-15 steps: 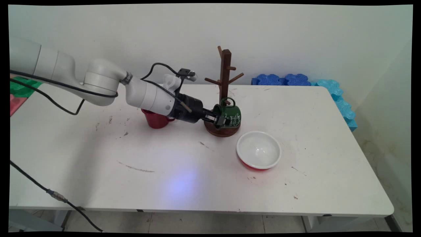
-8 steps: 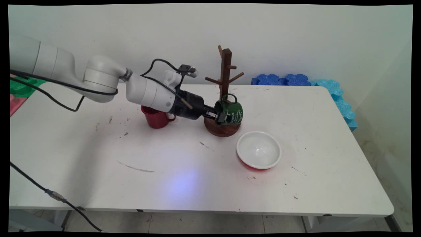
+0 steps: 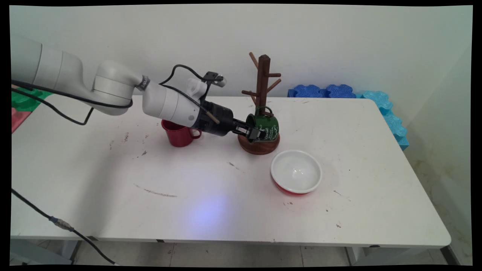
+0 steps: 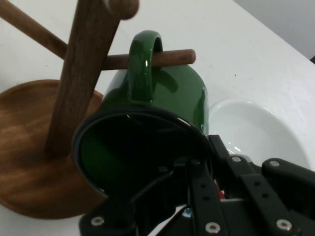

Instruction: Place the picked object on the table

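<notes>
My gripper [image 3: 254,133] is shut on the rim of a green mug [image 3: 267,127], which lies tilted on its side with its mouth toward the hand. The mug hangs against a brown wooden mug tree [image 3: 263,77], just above its round base [image 3: 260,146]. In the hand view the mug's handle [image 4: 144,59] is looped over a lower peg [image 4: 174,57] beside the post [image 4: 81,73]. One finger sits inside the mug [image 4: 172,98] and the other outside, at the gripper [image 4: 197,164]. The tree leans slightly.
A red mug [image 3: 179,134] stands left of the tree, behind the arm's wrist. A white bowl with a red outside [image 3: 296,171] sits just right of and in front of the base. Blue foam blocks [image 3: 324,91] line the back right edge.
The gripper has lifted the green mug up and a little right, slipping its handle over the lower peg. The mug tree has shifted right and turned, its pegs now pointing differently.
</notes>
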You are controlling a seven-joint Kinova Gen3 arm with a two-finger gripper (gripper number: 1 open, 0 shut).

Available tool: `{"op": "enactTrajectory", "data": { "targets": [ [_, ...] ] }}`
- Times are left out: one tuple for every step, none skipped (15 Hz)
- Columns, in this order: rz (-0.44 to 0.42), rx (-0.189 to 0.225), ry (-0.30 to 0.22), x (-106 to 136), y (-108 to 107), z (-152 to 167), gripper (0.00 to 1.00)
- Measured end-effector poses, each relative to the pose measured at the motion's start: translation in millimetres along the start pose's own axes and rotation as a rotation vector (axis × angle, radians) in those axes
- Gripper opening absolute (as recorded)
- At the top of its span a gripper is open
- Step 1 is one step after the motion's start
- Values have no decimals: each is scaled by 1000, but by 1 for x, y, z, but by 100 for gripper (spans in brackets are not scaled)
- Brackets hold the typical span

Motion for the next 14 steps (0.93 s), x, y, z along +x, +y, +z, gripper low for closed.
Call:
{"op": "enactTrajectory", "data": {
  "targets": [
    [1, -1, -1, 0, 1, -1, 0],
    [3, -4, -3, -1, 2, -2, 0],
    [5, -6, -5, -1, 3, -2, 0],
    [7, -9, -7, -2, 5, -4, 0],
    [10, -12, -9, -2, 7, -5, 0],
    [13, -16, -12, -3, 9, -6, 0],
    [15, -19, -14, -3, 11, -7, 0],
    [17, -21, -15, -3, 12, -7, 0],
    [20, -24, -18, -4, 13, -8, 0],
    [24, -28, -21, -4, 15, -9, 0],
    [28, -31, -23, -4, 16, -9, 0],
    [32, -34, -25, -4, 17, -10, 0],
    [34, -36, -26, -3, 18, -10, 0],
    [39, -40, -27, -3, 19, -10, 0]
  ]
}}
